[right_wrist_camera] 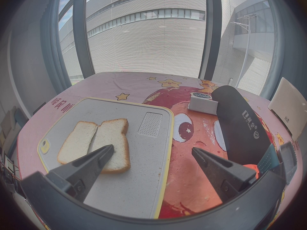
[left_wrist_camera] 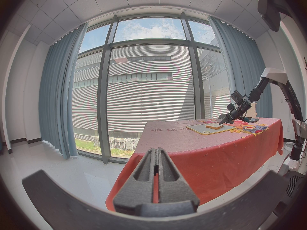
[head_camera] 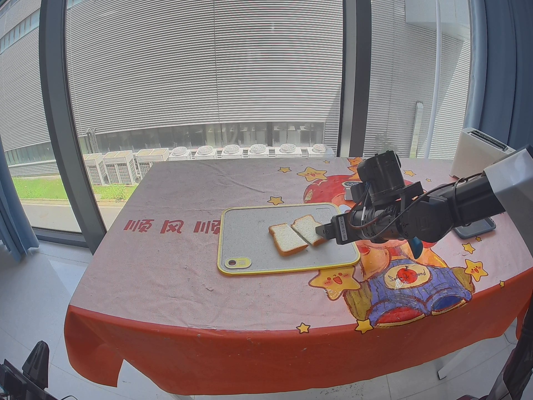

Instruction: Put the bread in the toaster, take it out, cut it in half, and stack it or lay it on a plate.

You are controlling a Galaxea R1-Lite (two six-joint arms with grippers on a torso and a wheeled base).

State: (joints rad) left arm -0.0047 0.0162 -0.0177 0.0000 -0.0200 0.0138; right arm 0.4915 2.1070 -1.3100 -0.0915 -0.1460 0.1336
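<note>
Two halves of bread [head_camera: 287, 238] lie flat, side by side, on the grey, yellow-rimmed cutting board [head_camera: 244, 240] in the head view. Their cut edges nearly meet, and the crumb is pale inside a golden-brown crust. The right gripper [head_camera: 324, 231] sits low at the board's right edge, its tip at the crust of the right-hand half. A white toaster [head_camera: 478, 150] stands well apart from the board, far to its right, on the patterned tablecloth [head_camera: 183, 284].

In the left wrist view, the left gripper [left_wrist_camera: 155, 179] hangs off the table, well apart from the board [left_wrist_camera: 204, 130], its fingers pressed together on nothing. The bread [left_wrist_camera: 213, 126] shows as a small tan slab on the board, with the right gripper [left_wrist_camera: 221, 122] just beside it.

In the right wrist view, the right gripper [right_wrist_camera: 152, 150] is spread wide and empty. One fingertip [right_wrist_camera: 107, 150] is over the bread [right_wrist_camera: 112, 138] on the board [right_wrist_camera: 144, 176]; the other is past the board's edge. A black blade-shaped object [right_wrist_camera: 240, 125] and a small white block [right_wrist_camera: 203, 105] show beside the board.
</note>
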